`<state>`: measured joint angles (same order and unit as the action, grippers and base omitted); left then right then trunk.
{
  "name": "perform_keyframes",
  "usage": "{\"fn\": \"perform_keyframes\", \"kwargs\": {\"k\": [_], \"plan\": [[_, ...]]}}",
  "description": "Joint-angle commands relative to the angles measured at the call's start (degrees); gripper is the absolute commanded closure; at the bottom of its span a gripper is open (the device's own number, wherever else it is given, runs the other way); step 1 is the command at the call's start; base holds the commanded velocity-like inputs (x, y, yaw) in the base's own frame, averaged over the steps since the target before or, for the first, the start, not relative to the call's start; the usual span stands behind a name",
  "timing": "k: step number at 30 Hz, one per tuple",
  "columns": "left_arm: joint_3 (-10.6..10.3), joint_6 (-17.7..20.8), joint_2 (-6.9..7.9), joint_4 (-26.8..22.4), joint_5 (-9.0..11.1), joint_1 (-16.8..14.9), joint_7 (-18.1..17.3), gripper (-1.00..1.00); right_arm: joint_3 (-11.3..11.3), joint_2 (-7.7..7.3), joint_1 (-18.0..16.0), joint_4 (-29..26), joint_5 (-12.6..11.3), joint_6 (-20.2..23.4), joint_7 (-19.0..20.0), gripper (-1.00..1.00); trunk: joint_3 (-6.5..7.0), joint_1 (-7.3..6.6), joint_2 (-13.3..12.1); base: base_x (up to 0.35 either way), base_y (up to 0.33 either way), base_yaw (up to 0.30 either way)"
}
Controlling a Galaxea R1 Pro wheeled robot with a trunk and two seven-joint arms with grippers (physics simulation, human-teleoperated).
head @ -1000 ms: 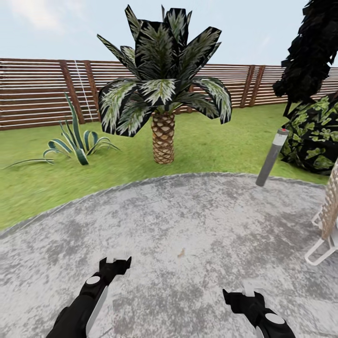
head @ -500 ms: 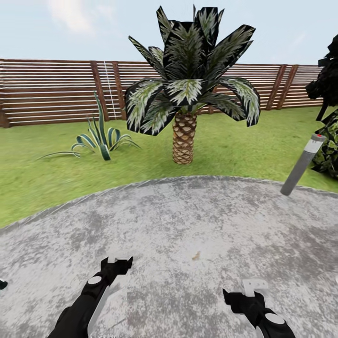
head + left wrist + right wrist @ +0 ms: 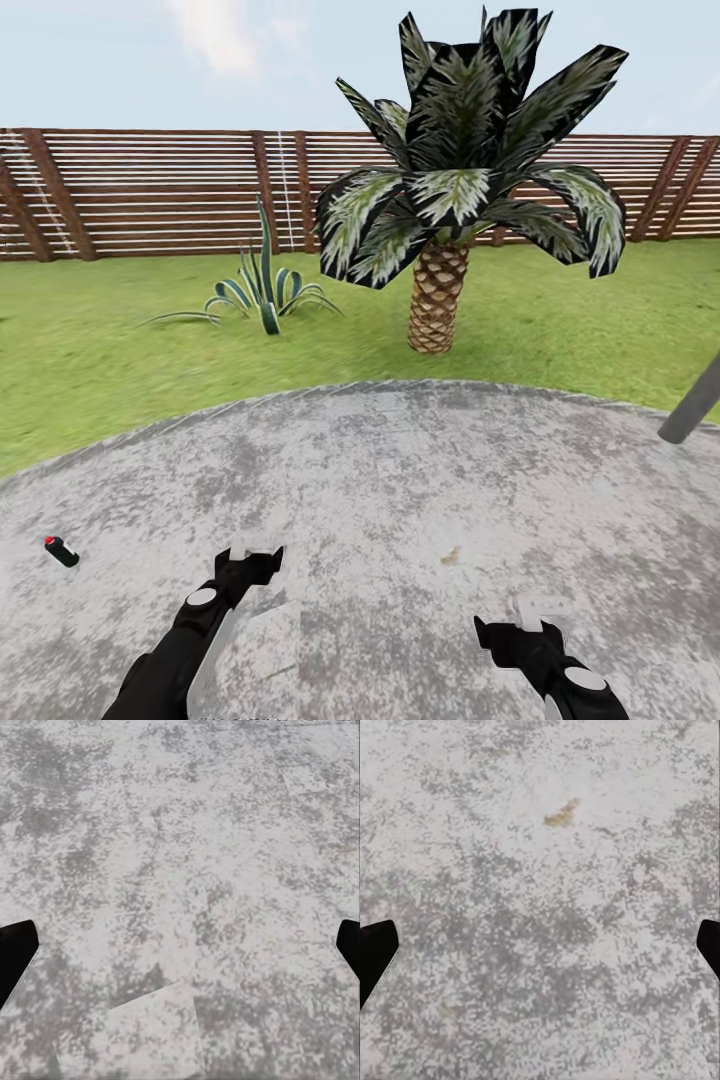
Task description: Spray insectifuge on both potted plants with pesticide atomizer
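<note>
Both grippers, left (image 3: pixel 255 560) and right (image 3: pixel 520 625), hang spread and empty over the patio (image 3: pixel 400 470), short of the palm (image 3: pixel 437 300). The sprayer seems to lie at the left on the patio, but no pots are in sight; the search could easily run astray.

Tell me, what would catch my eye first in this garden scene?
Most striking is the palm with its scaly trunk and dark fronds, standing on the lawn just beyond the round grey patio. To its left grows a spiky striped agave, with a slatted brown fence behind both. Nearest the camera, the left gripper and right gripper hang over the paving.
</note>
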<state>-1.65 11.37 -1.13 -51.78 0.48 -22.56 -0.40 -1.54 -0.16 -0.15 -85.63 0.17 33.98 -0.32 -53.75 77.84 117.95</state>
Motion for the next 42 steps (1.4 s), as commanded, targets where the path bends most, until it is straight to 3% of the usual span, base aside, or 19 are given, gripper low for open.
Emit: {"fn": "perform_keyframes", "kwargs": {"k": [1,26,42], "plan": [[0.0,0.3,-0.01,-0.1,0.0,0.0,0.0,-1.00,0.0,-0.02,0.0,-0.1,0.0,0.3,0.0,-1.00,-0.05,0.00,0.0,0.143,0.000,0.283],[0.0,0.3,-0.01,-0.1,0.0,0.0,0.0,-1.00,0.0,-0.02,0.0,-0.1,0.0,0.3,0.0,-1.00,-0.06,0.00,0.0,0.315,-0.010,0.280],[0.0,0.3,-0.03,-0.1,0.0,0.0,0.0,-1.00,0.0,-0.02,0.0,-0.2,0.0,0.3,0.0,-1.00,-0.07,0.00,0.0,0.281,-0.173,0.025]]}}
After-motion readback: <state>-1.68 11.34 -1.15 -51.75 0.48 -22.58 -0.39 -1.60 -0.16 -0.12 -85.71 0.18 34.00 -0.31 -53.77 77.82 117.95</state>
